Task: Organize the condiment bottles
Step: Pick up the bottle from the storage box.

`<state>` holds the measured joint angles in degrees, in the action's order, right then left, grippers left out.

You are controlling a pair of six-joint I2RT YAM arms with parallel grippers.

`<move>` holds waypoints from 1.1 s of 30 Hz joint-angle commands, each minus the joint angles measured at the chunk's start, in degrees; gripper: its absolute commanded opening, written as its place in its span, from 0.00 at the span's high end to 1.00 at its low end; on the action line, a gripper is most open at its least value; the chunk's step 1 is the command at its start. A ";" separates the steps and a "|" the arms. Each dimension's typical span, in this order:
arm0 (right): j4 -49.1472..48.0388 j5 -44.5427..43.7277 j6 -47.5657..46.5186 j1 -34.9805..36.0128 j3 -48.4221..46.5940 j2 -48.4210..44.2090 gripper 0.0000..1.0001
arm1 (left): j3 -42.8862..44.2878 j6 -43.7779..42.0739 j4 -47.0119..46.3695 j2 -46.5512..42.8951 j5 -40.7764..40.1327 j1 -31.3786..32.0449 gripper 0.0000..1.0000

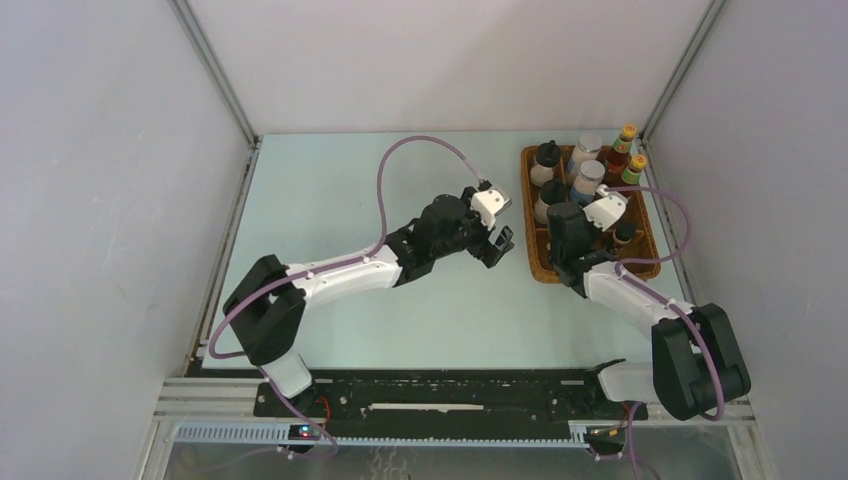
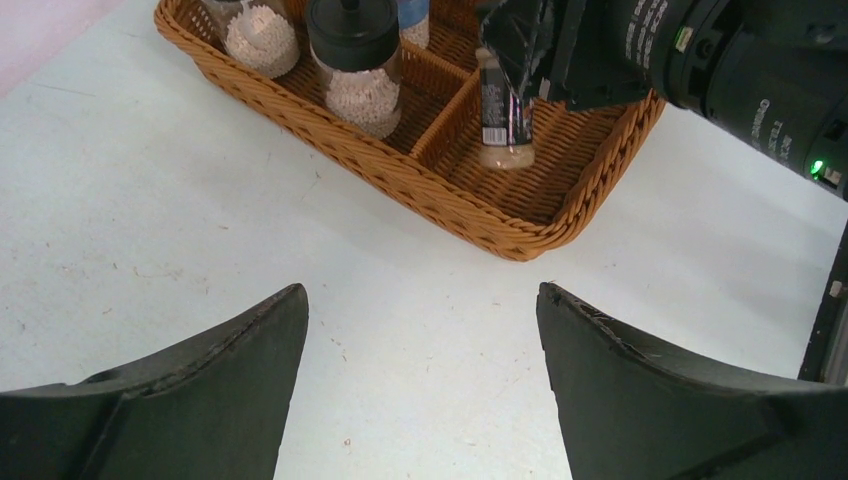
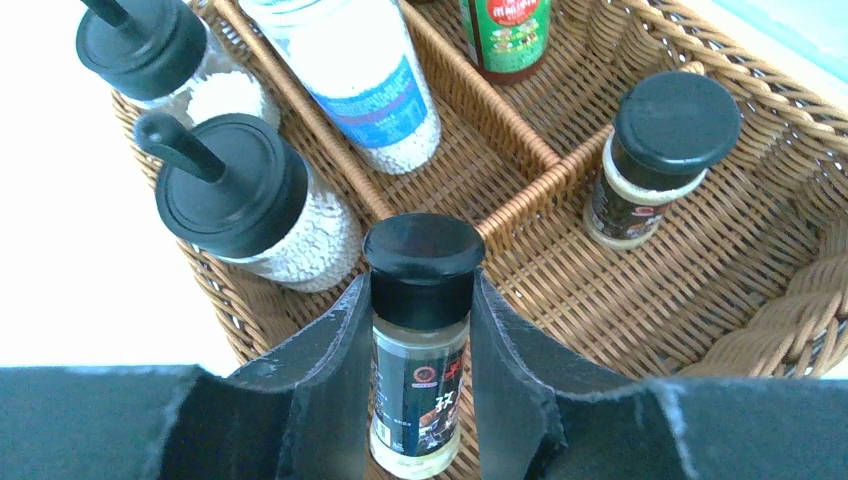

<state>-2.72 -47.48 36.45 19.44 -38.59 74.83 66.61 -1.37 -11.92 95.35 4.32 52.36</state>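
- Right wrist: tiny dark jar point(image 3: 420, 350) is being pinched between fingers of the right tool point(image 3: 420, 290), inside the wicker tray point(image 3: 760, 340).
- Jar is being held upright, long axis vertical, cap up.
- Left tool point(image 2: 420, 292) is being held wide open, empty.

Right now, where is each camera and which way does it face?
Top external: high behind the robot, looking down at the table; left arm and right arm show.
Left wrist: on the left arm, facing the tray; open left gripper shows.
Right wrist: over the tray, looking down; right gripper holds a dark jar.
Shared: both wrist views show that jar.
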 commanded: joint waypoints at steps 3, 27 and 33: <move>-16.86 -5.00 -8.31 1.60 2.41 0.82 1.00 | -2.42 0.99 -2.45 -0.07 1.30 -0.71 0.11; -24.50 -6.34 -27.60 5.33 4.84 0.35 1.00 | -3.19 4.14 -4.26 -1.50 2.91 -1.54 0.12; -22.36 -6.27 -26.24 5.78 4.84 -0.50 1.00 | -2.32 6.17 -4.42 0.04 4.99 -1.93 0.11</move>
<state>-25.19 -51.86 9.72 24.58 -33.85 76.58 64.49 2.26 -14.46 95.37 6.63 51.16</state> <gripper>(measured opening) 0.424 0.885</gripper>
